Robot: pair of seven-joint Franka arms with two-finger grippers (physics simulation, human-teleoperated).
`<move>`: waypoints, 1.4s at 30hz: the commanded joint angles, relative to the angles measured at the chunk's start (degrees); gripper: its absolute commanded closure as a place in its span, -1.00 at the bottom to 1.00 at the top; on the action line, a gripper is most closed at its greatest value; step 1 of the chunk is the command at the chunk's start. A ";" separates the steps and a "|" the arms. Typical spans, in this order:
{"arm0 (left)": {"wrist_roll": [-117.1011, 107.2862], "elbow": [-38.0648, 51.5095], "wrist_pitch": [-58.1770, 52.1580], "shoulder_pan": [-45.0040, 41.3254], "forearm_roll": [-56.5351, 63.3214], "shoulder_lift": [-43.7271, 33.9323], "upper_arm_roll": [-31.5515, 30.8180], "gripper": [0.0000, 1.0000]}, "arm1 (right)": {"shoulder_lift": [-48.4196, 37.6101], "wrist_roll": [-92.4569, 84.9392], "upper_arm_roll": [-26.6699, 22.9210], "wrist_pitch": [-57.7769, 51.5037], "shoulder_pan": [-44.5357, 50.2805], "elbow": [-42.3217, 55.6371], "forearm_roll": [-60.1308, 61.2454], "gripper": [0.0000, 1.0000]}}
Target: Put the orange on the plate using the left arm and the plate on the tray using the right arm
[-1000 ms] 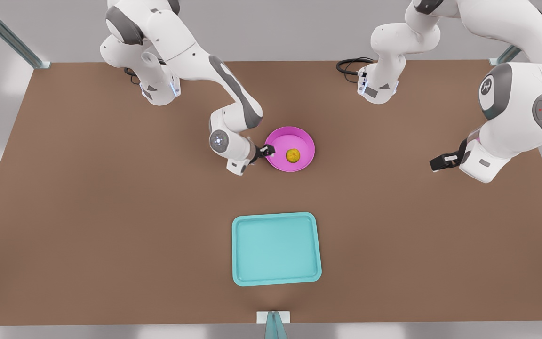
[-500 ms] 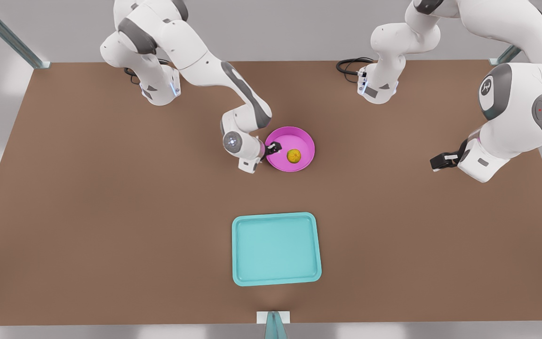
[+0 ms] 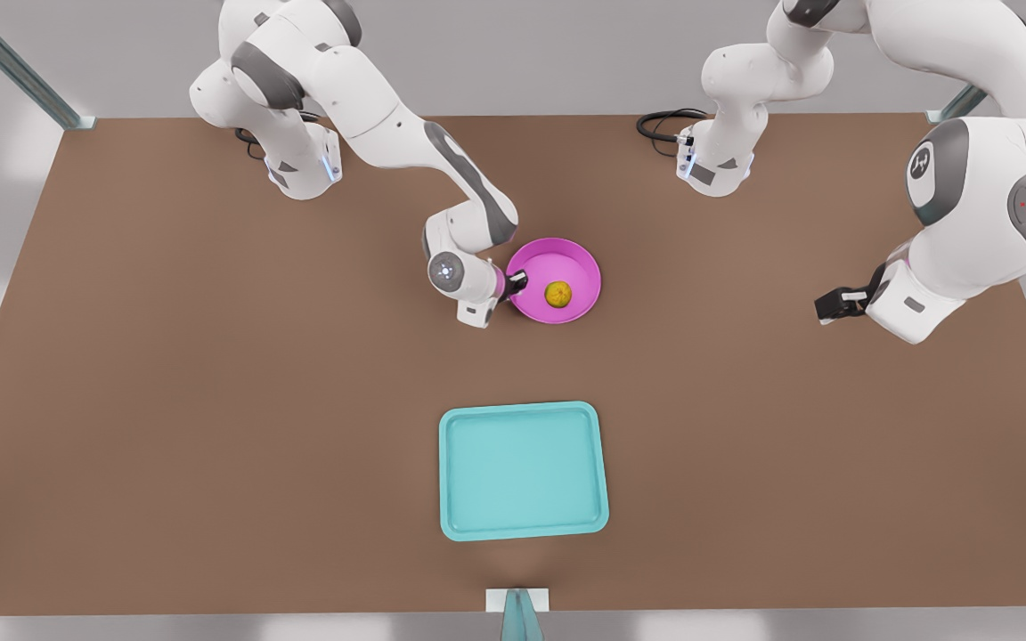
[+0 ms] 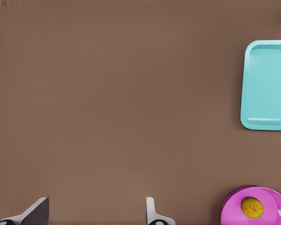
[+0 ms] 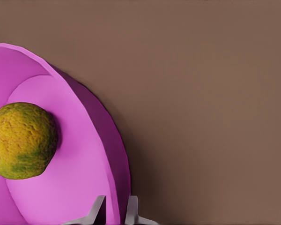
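Table [image 3: 166,401]: one brown surface, carrying one tray [image 3: 523,470], one plate [image 3: 566,263], one orange [image 3: 557,294]. Two arms are seen. Tray is set well apart from both grippers, w/ nothing on it. Plate's rim is pinched by right gripper [image 3: 515,284], fingers [image 5: 97,209] narrowed on the pink wall, one inside, one outside. Orange is lodged on plate floor, near right gripper, not touched by it. Left gripper [image 3: 834,304] is held wide over bare table [image 4: 131,93], well apart from plate [image 4: 267,199], w/ nothing between its fingers [image 4: 152,211]; that arm waits. Two black cables [image 3: 660,125] are coiled by the arm bases.
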 commanded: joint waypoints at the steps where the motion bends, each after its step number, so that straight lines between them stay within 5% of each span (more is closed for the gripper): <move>1: 1.24 0.03 -0.01 -0.01 0.05 -0.13 -0.02 -1.00 | -0.01 -1.89 0.07 -0.03 0.00 0.32 0.04 0.47; 15: 0.72 0.03 -0.01 -0.01 0.05 -0.05 -0.37 -1.00 | -0.01 -1.37 -0.02 -3.45 -1.14 4.89 0.56 0.57; 21: 0.71 0.03 0.08 -0.01 -0.04 0.13 -0.37 -1.00 | 0.51 -1.01 -0.20 -4.95 -8.43 11.48 0.65 0.57; 34: 0.63 0.03 0.08 -0.01 0.05 0.04 -0.37 -1.00 | 21.78 0.39 -0.37 -6.62 -22.93 42.68 0.13 0.57; 42: 0.63 0.03 0.08 -0.01 0.05 0.13 -0.37 -1.00 | 26.36 0.22 -0.46 -6.62 -25.22 48.48 0.04 0.57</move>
